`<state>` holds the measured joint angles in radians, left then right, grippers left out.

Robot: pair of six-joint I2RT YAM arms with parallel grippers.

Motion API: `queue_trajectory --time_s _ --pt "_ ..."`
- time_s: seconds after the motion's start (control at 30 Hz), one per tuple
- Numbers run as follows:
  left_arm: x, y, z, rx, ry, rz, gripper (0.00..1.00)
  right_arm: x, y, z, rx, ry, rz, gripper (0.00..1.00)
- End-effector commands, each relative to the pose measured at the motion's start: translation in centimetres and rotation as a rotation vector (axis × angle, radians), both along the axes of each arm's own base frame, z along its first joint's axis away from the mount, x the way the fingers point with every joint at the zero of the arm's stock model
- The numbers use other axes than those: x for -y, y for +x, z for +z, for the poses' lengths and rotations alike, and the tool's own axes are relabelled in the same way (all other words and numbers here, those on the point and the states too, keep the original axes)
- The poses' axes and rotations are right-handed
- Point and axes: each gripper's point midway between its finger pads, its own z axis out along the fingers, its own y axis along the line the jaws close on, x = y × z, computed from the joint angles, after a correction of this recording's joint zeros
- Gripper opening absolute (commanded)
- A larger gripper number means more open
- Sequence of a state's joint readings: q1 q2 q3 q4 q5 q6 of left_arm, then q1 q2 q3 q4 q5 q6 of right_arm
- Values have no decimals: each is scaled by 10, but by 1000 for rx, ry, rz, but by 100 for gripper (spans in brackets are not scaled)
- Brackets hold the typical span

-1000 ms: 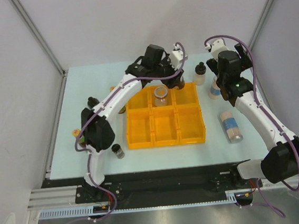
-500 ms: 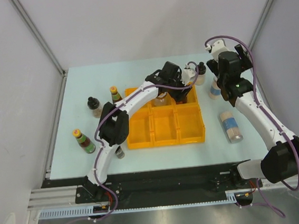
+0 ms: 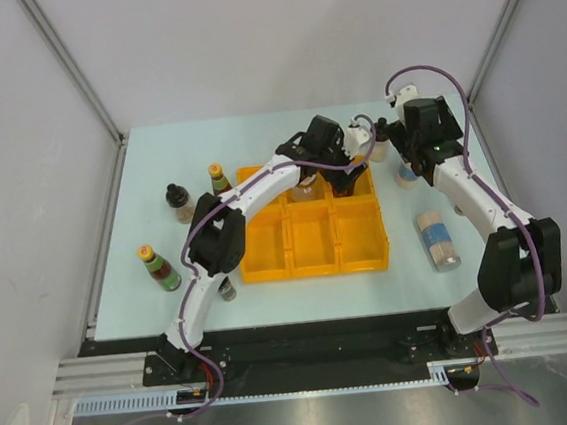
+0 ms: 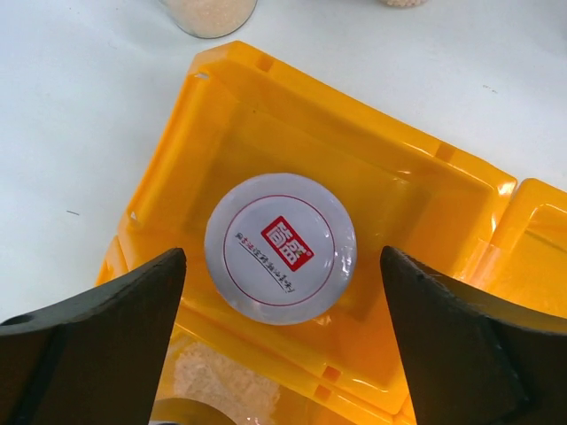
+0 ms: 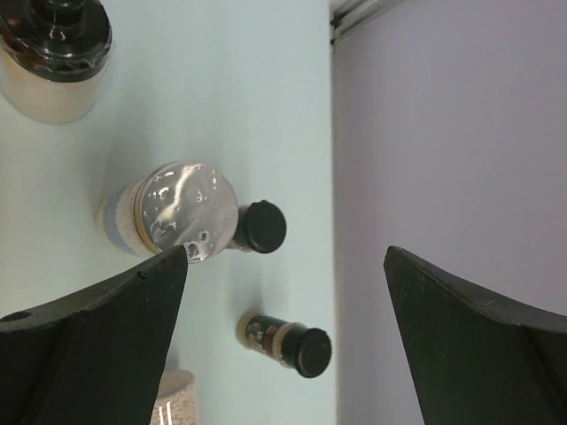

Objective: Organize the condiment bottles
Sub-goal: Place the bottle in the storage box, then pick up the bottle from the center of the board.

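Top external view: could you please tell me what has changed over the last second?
The left gripper came down over the back-right compartment of the tray and opened, letting go of the white-lidded jar now standing there. The right gripper edged left, still open. The lying shaker stayed put.

The tray (image 4: 266,115) is yellow-orange; the jar (image 4: 280,247) has a white lid with a thin red ring and a red square bearing white characters; the worktop (image 3: 158,164) is pale mint; the sauce bottle (image 3: 157,268) has a yellow cap and red-and-green label; the shaker (image 3: 437,241) shows a blue band; the foil-topped jar (image 5: 182,212) is silver.
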<state>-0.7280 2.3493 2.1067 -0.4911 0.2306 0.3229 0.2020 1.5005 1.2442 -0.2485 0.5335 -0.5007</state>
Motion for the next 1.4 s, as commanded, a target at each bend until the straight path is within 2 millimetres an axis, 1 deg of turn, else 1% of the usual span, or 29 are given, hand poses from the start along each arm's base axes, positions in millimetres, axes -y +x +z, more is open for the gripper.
queue_trajectory --time_s 0.0,0.03,0.1,0.13,0.17,0.2,0.23,0.27,0.37,0.4,0.47,0.5,0.53,0.57,0.6,0.63,0.67,0.7,0.73,0.77,0.83,1.0,1.07,1.1,1.13,1.23,1.3,1.33,1.37 --pt "2 4 31 46 -53 -4 98 -2 17 21 87 177 -1 99" --pt "2 3 33 42 -52 -4 98 5 18 18 85 196 -10 100" --pt "1 0 48 51 -70 -8 100 0 24 11 78 276 20 100" --pt "0 -2 53 48 -76 -5 100 4 25 8 70 300 24 100" --pt "0 -4 70 66 -97 -8 99 5 26 5 67 333 26 100" --pt "-1 -8 79 65 -109 -18 100 -5 30 -1 46 377 77 100" --pt "-1 -9 89 71 -126 -15 100 -5 31 -6 31 401 87 100" --pt "-3 -13 110 90 -151 -17 100 -3 31 -11 13 424 87 100" --pt "-8 -19 148 119 -189 -9 100 -12 37 -26 -41 465 129 100" --pt "-13 -23 168 140 -207 -5 100 -13 38 -31 -52 468 131 100" --pt "-24 -28 184 158 -206 15 100 -14 42 -43 -73 473 128 100" --pt "-32 -33 202 186 -215 23 100 -14 43 -45 -79 473 124 100" --pt "-41 -34 208 203 -206 46 100 -14 45 -55 -102 471 114 100" --pt "-48 -37 199 192 -180 62 100 -14 46 -59 -113 466 111 100" --pt "-60 -42 215 219 -190 78 100 -14 46 -63 -121 460 111 100" --pt "-69 -43 214 220 -177 98 100 -13 47 -69 -133 457 102 100" --pt "-78 -46 195 191 -148 107 100 -12 48 -69 -132 455 97 100" --pt "-90 -46 194 189 -144 126 100 -13 49 -72 -138 455 93 100" --pt "-102 -52 204 206 -156 136 100 -12 50 -72 -132 453 90 100" --pt "-112 -55 184 177 -131 146 100 -10 51 -74 -136 447 78 100" --pt "-138 -59 173 161 -110 191 100 -11 49 -78 -155 439 74 100" --pt "-194 -58 161 137 -59 299 100 -13 45 -97 -213 443 74 96" --pt "-207 -64 161 137 -69 299 100 -16 45 -100 -228 437 87 79" --pt "-218 -61 163 151 -62 322 100 -16 46 -102 -234 435 90 73" --pt "-224 -61 164 157 -55 333 100 -17 45 -103 -241 434 91 60" --pt "-246 -62 175 178 -53 368 100 -21 44 -102 -244 431 105 40" --pt "-259 -67 181 185 -65 384 99 -26 43 -100 -247 427 118 31" --pt "-263 -69 181 185 -65 389 100 -27 42 -95 -244 422 124 22" --pt "-268 -72 176 178 -56 394 100 -25 41 -92 -242 411 118 16"
